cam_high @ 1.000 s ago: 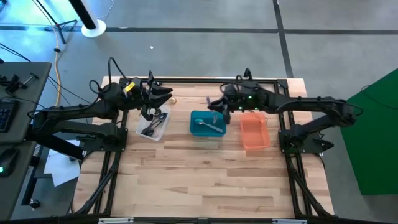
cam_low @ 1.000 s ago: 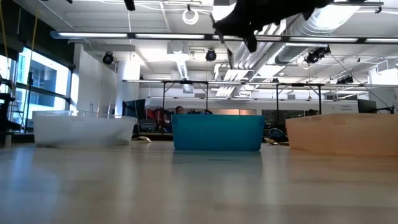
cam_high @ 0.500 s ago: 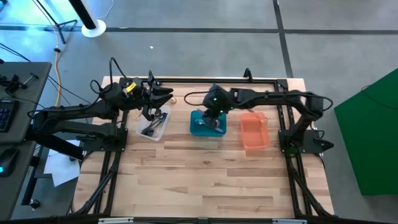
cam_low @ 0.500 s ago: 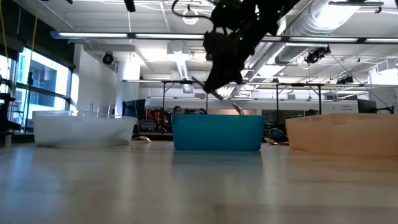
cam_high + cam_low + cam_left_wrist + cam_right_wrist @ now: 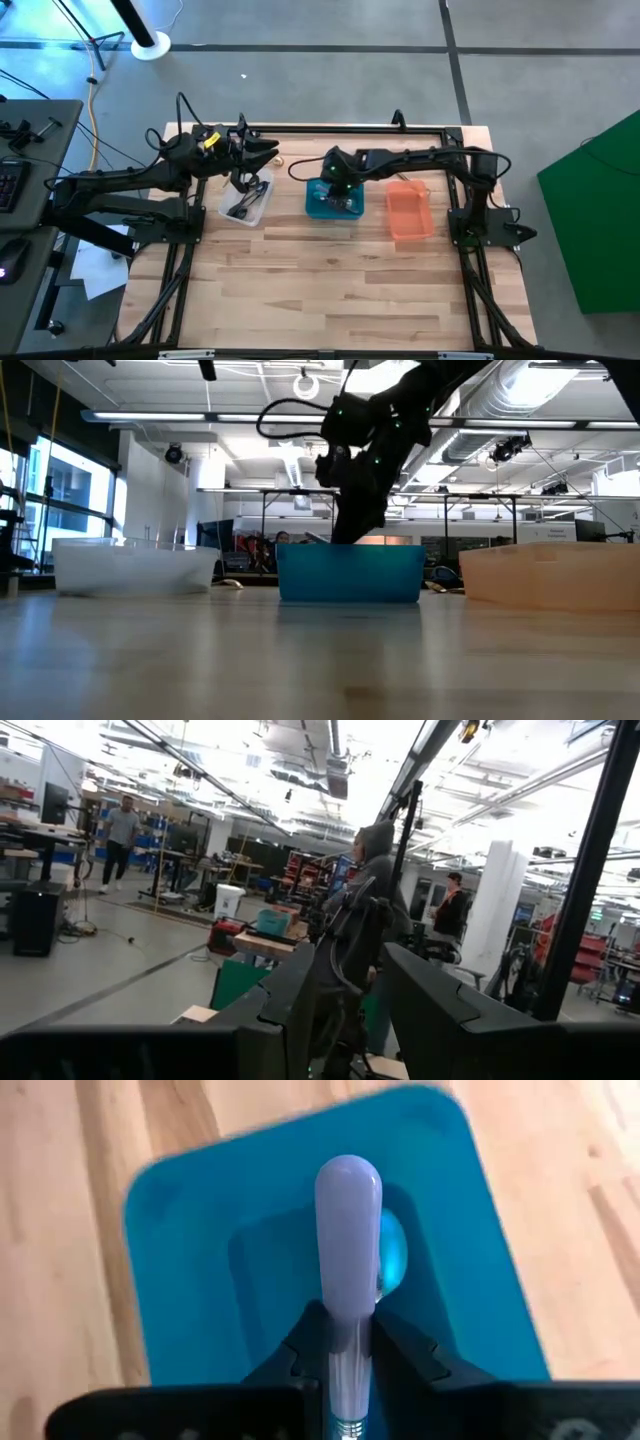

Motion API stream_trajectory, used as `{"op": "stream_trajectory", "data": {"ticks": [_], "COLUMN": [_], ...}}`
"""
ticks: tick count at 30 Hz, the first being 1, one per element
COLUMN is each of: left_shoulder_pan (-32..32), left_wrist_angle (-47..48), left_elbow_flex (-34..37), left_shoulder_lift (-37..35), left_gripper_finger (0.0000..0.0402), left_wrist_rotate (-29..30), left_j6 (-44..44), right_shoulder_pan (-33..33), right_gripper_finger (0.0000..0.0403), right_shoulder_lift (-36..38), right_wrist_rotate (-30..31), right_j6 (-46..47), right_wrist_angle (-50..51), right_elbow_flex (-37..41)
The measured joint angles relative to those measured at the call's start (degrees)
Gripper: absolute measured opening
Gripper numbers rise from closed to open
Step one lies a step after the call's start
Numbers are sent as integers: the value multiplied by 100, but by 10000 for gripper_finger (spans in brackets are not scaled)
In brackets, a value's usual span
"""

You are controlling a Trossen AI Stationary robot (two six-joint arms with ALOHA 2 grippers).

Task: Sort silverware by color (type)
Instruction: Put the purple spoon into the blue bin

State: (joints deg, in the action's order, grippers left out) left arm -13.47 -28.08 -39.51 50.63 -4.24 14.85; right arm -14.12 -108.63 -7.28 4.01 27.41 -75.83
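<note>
My right gripper (image 5: 336, 186) hangs over the teal bin (image 5: 318, 207), shut on a utensil with a pale lilac handle (image 5: 347, 1230). In the low view this gripper (image 5: 355, 532) reaches down to the teal bin's rim (image 5: 350, 548). A shiny spoon (image 5: 392, 1260) lies on the teal bin's floor behind the handle. My left gripper (image 5: 262, 152) waits open above the far end of the clear bin (image 5: 247, 201), its fingers (image 5: 290, 1005) level and pointing into the room. Dark utensils (image 5: 243, 206) lie in the clear bin. My right gripper pinches the utensil between its two fingers (image 5: 305, 1348) where the lilac handle meets a metal part (image 5: 346, 1426). It comes from above, pointing down, and the handle runs on along the fingers. The handle's rounded free end (image 5: 348, 1180) points down into the teal bin; whether it touches the floor I cannot tell.
The orange bin (image 5: 408, 210) stands to the right of the teal one, and the three bins sit in a row on the far half of the wooden table (image 5: 330, 290). The near half shows bare wood. People stand in the room beyond the table (image 5: 122, 835).
My right gripper has swung from the far right corner of the teal bin toward the table's left and come down, carrying the utensil from high above the bin to the level of its rim. The left arm has kept still.
</note>
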Motion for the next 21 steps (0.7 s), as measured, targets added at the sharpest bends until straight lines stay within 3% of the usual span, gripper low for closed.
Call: {"op": "stream_trajectory", "data": {"ticks": [13,21], "left_shoulder_pan": [0,0], "left_wrist_angle": [8,23], "left_elbow_flex": [0,0], "left_shoulder_lift": [-2,-1], "left_gripper_finger": [110,110], "left_wrist_rotate": [34,36], "left_j6": [-2,-7], "right_shoulder_pan": [-65,-65], "right_gripper_finger": [44,68], "right_shoulder_lift": [-627,-659], "right_wrist_rotate": [44,32], "right_j6": [165,304], "right_wrist_angle": [-64,-135], "right_elbow_flex": [0,37]}}
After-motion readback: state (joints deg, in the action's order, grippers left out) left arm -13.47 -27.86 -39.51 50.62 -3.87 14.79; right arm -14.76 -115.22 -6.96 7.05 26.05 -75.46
